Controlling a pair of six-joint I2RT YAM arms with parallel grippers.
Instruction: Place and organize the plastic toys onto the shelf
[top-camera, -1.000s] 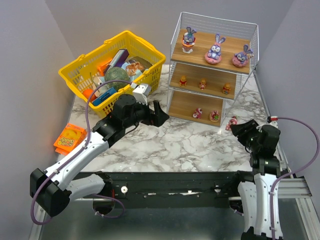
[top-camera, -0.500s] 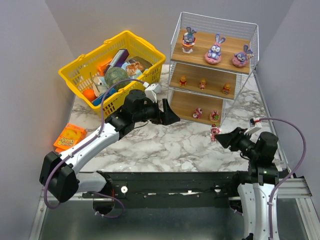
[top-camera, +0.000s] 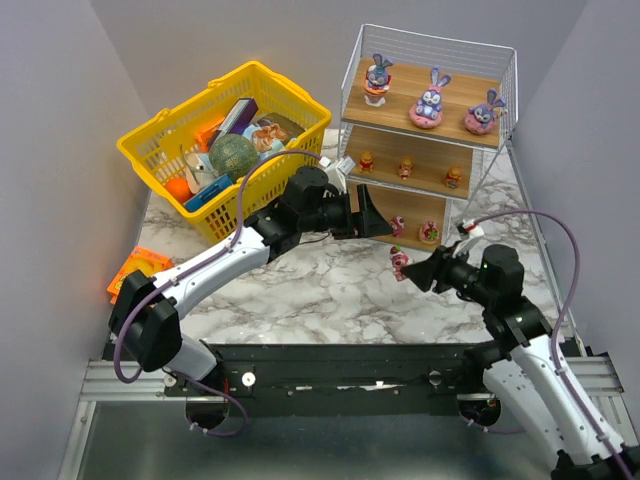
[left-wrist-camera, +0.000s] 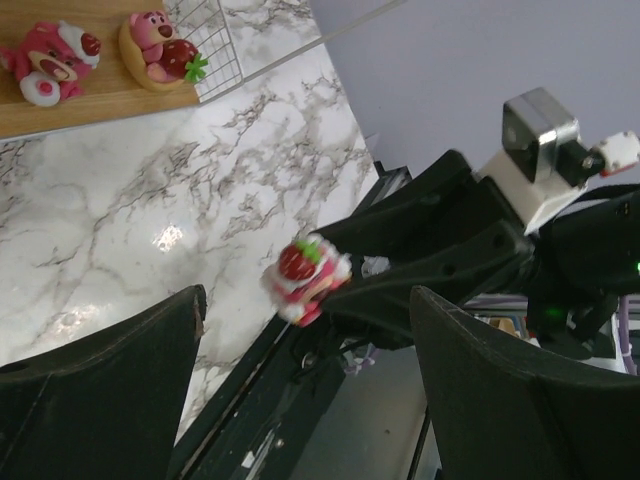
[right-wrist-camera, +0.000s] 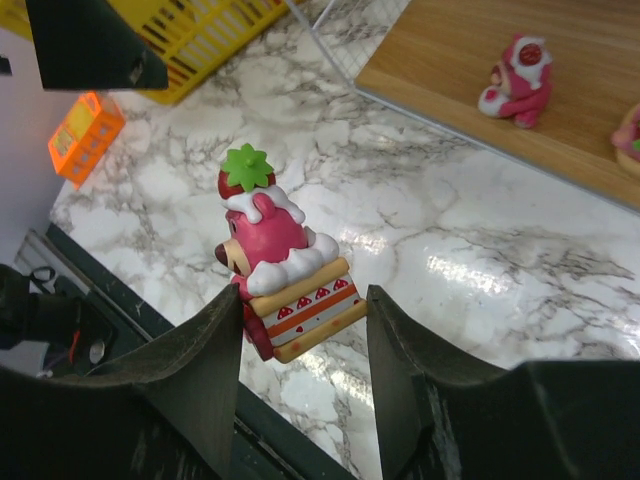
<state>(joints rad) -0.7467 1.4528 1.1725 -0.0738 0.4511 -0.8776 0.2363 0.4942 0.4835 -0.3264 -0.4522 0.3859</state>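
My right gripper (top-camera: 411, 270) (right-wrist-camera: 303, 296) is shut on a pink bear toy on a cake slice (top-camera: 399, 264) (right-wrist-camera: 280, 250) and holds it above the marble, in front of the shelf (top-camera: 345, 120). My left gripper (top-camera: 378, 216) (left-wrist-camera: 308, 300) is open and empty just left of the bottom tier, with the held toy (left-wrist-camera: 305, 278) showing beyond its fingers. Three purple bunnies (top-camera: 429, 100) stand on the top board and three orange bears (top-camera: 405, 167) on the middle one. Two pink toys (top-camera: 397, 226) (left-wrist-camera: 50, 62) sit on the bottom board.
A yellow basket (top-camera: 150, 150) full of odds and ends stands at the back left, close behind my left arm. An orange packet (top-camera: 135, 272) lies at the table's left edge. Grey walls close in on both sides.
The right gripper carried the pink toy leftward, from right of the shelf to its front. The left arm swung right, from near the basket to the shelf's lower left corner.
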